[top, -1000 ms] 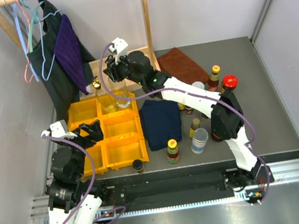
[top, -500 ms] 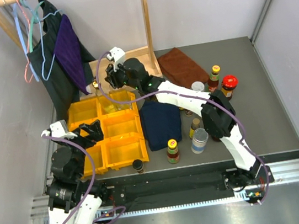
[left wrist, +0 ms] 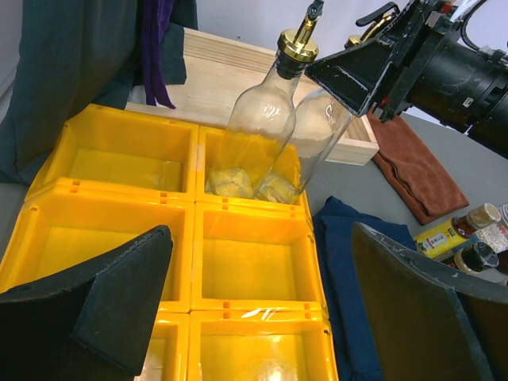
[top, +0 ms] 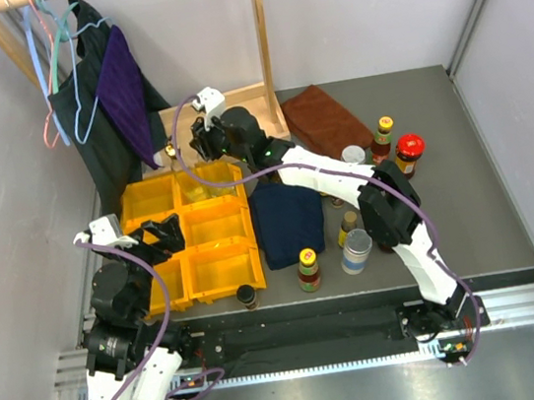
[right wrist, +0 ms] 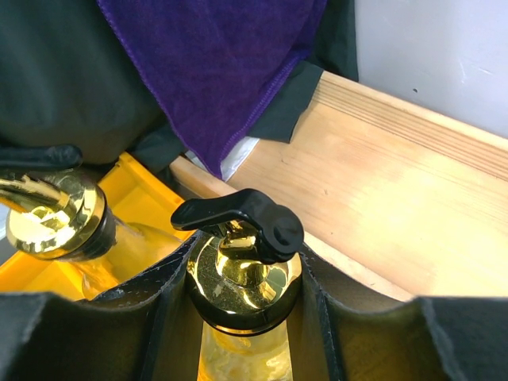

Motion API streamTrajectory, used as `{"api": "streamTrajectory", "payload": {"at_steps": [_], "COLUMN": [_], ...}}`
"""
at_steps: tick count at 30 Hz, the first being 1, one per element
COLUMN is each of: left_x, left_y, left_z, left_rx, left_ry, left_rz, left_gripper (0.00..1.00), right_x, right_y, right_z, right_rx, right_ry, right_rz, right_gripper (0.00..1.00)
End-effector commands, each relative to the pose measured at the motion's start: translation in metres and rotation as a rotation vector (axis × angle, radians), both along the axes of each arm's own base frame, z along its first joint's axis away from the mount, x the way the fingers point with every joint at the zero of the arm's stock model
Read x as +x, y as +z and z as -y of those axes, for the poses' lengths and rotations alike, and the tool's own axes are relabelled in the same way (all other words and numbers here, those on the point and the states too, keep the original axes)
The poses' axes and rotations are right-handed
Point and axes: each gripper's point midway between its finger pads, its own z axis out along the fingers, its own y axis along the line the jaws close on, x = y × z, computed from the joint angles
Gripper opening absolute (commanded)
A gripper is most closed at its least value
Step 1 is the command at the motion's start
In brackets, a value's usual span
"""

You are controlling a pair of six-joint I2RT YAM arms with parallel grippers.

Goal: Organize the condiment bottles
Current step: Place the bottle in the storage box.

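Observation:
Two clear gold-topped condiment bottles stand side by side in the back right yellow bin (left wrist: 252, 159). My right gripper (right wrist: 243, 279) is shut on the neck of the right-hand bottle (left wrist: 317, 135), just under its gold cap and black lever (right wrist: 238, 218). The free bottle (left wrist: 262, 119) is just left of it, its gold top (right wrist: 51, 218) close to my fingers. My left gripper (left wrist: 258, 238) hangs open over the nearer bins, holding nothing. More bottles and jars stand on the right: a yellow-capped one (top: 308, 269), a white-lidded jar (top: 357, 250) and a red-lidded jar (top: 409, 150).
The yellow bins (top: 219, 266) sit in a block at left. A blue cloth (top: 288, 219) lies beside them, a brown cloth (top: 325, 117) further back. A wooden rack base (right wrist: 381, 198) and hanging clothes (top: 118, 92) stand just behind the bins. A small dark jar (top: 248, 295) is at the front edge.
My right gripper has lowered its bottle beside the other gold-topped bottle in the back right bin. The left arm has not moved.

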Motion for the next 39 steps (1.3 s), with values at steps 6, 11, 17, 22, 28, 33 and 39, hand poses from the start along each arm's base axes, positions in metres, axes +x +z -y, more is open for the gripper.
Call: {"api": "streamTrajectory", "payload": {"at_steps": [6, 11, 17, 22, 28, 33, 39], "left_x": [0.001, 0.002, 0.002, 0.002, 0.001, 0.003, 0.004], "left_y": [0.005, 0.004, 0.004, 0.005, 0.005, 0.003, 0.006], "left_z": [0.002, 0.002, 0.001, 0.0, 0.008, 0.011, 0.018], "left_rx": [-0.002, 0.002, 0.004, 0.008, 0.009, 0.011, 0.007], "left_ry": [-0.011, -0.009, -0.008, -0.003, -0.045, -0.06, -0.095], "left_rz": [0.022, 0.02, 0.019, 0.022, 0.023, 0.01, -0.003], "left_gripper": [0.99, 0.99, 0.99, 0.99, 0.99, 0.99, 0.99], "right_x": [-0.008, -0.013, -0.02, -0.032, -0.073, -0.097, -0.123], "right_y": [0.038, 0.048, 0.073, 0.09, 0.115, 0.131, 0.136], "right_z": [0.0, 0.007, 0.023, 0.033, 0.033, 0.05, 0.082], "right_rx": [0.081, 0.093, 0.116, 0.131, 0.12, 0.115, 0.104], "right_ry": [-0.004, -0.017, -0.045, -0.038, 0.067, 0.085, 0.077], "right_rz": [0.05, 0.051, 0.065, 0.076, 0.053, 0.01, -0.026], "right_gripper": [0.39, 0.68, 0.89, 0.95, 0.99, 0.99, 0.99]}}
